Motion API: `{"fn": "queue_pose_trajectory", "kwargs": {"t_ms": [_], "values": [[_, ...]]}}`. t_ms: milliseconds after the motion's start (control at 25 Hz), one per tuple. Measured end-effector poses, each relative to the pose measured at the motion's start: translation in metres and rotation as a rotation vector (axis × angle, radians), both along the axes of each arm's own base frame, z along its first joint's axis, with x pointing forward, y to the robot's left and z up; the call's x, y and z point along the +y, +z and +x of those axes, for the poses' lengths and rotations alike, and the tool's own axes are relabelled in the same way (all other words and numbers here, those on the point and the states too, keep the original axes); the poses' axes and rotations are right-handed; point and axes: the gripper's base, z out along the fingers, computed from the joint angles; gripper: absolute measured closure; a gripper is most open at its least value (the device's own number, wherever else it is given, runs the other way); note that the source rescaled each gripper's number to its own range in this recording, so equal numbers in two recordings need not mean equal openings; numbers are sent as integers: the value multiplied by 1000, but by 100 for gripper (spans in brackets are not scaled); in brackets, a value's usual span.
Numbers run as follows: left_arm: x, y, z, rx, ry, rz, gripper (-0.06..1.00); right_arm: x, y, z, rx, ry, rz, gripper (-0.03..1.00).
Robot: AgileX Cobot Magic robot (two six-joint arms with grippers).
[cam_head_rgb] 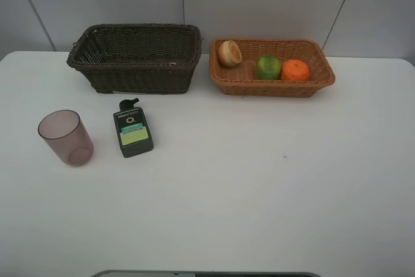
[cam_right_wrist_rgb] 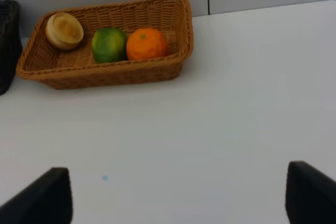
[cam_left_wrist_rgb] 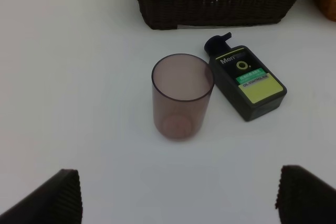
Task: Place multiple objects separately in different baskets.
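On the left of the table a translucent mauve cup (cam_head_rgb: 65, 137) (cam_left_wrist_rgb: 182, 95) stands upright. A flat dark-green labelled bottle (cam_head_rgb: 133, 132) (cam_left_wrist_rgb: 247, 82) lies just to its right. Behind them is the dark brown basket (cam_head_rgb: 139, 79) (cam_left_wrist_rgb: 220, 3). The light tan basket (cam_head_rgb: 272, 85) (cam_right_wrist_rgb: 105, 74) holds a pale tan round fruit (cam_head_rgb: 229, 53) (cam_right_wrist_rgb: 64, 31), a green fruit (cam_head_rgb: 268, 67) (cam_right_wrist_rgb: 109, 45) and an orange (cam_head_rgb: 296, 70) (cam_right_wrist_rgb: 147, 44). My left gripper (cam_left_wrist_rgb: 178, 198) is open, short of the cup. My right gripper (cam_right_wrist_rgb: 176, 198) is open, well short of the tan basket. Neither gripper shows in the high view.
The two baskets sit side by side along the back of the white table (cam_head_rgb: 259, 180), close to the wall. A small dark speck (cam_head_rgb: 284, 156) marks the tabletop right of centre. A corner of the dark basket (cam_right_wrist_rgb: 8, 40) shows in the right wrist view.
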Motion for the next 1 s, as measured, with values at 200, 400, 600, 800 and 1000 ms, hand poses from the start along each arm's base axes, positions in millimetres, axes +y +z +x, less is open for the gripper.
{"fn": "queue_pose_trajectory", "kwargs": {"t_ms": [200,400,600,800,1000], "values": [[0,0,0,0,0,0,-1,0,0,0,0,0,0,12],[0,0,0,0,0,0,-1,0,0,0,0,0,0,12],[0,0,1,7,0,1,-1,0,0,0,0,0,0,12],[-4,-1,25,163,-14,22,-1,0,0,0,0,0,0,12],[-12,-5,63,368,-88,78,-1,0,0,0,0,0,0,12]]}}
